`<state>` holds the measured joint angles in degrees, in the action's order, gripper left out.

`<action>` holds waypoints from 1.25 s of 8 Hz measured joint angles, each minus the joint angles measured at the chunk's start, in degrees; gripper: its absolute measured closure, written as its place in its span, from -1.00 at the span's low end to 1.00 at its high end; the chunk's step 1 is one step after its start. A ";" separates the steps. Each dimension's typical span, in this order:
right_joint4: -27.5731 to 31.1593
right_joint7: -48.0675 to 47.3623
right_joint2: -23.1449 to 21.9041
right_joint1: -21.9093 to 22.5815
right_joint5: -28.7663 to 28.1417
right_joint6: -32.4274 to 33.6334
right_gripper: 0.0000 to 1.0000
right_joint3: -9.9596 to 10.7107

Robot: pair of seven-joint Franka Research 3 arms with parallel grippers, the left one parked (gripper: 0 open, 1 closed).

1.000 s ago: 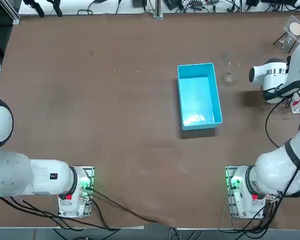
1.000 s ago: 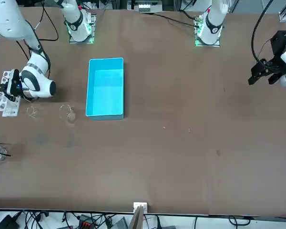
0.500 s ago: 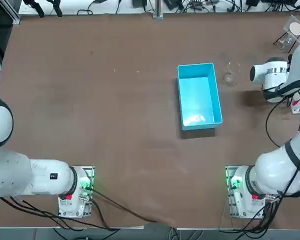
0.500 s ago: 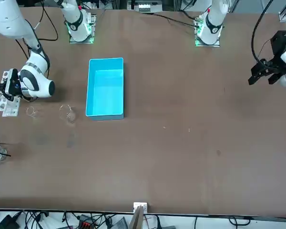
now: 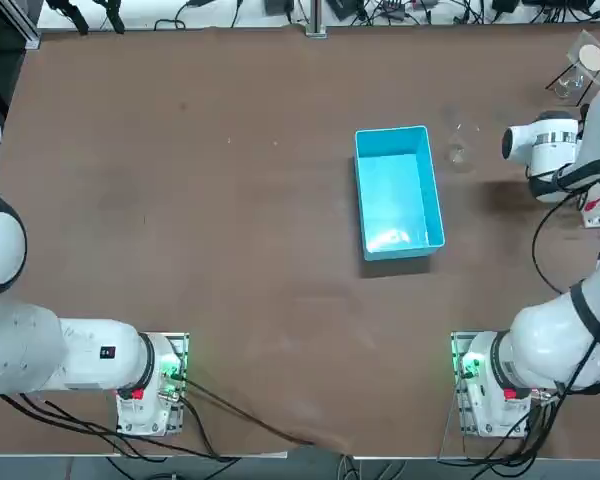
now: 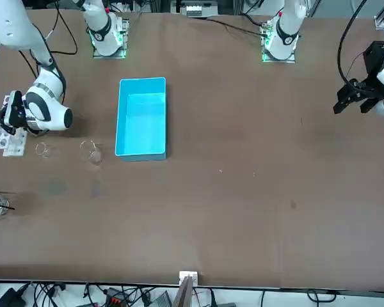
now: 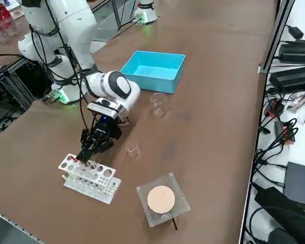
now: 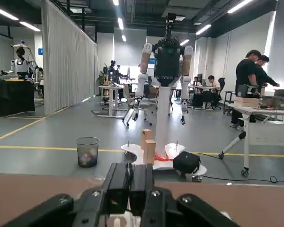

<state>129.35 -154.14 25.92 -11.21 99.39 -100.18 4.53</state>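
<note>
The right arm folds down to its white wrist, the right gripper (image 7: 86, 151) pointing out nearly level with fingers pressed together, right at the test-tube rack (image 7: 91, 180), with a small beaker (image 7: 132, 148) nearby.

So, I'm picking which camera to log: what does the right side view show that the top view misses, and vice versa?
Only the right side view: the right hand, held nearly level at the end of the test tube rack, plus a small beaker beside it. From above, the arm covers most of this, bar the rack's edge. Only the top view: the parked left arm. Both: the blue bin, the larger beaker next to it, and the clear stand with a round disc.
</note>
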 joint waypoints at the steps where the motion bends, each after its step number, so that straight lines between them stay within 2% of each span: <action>1: 0.57 1.51 -1.92 -0.07 -0.01 0.02 0.89 0.02; 4: 2.11 7.25 -8.20 -0.24 -1.88 -0.09 0.89 -0.08; 6: 2.14 13.17 -12.22 0.20 -6.30 -0.45 0.89 -0.73; 8: 1.34 21.97 -16.69 3.13 -14.63 -0.96 0.89 -1.16; 10: -2.65 29.81 -18.91 8.74 -23.21 -1.00 0.89 -1.49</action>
<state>126.70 -124.33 7.00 -2.47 76.18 -101.18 3.03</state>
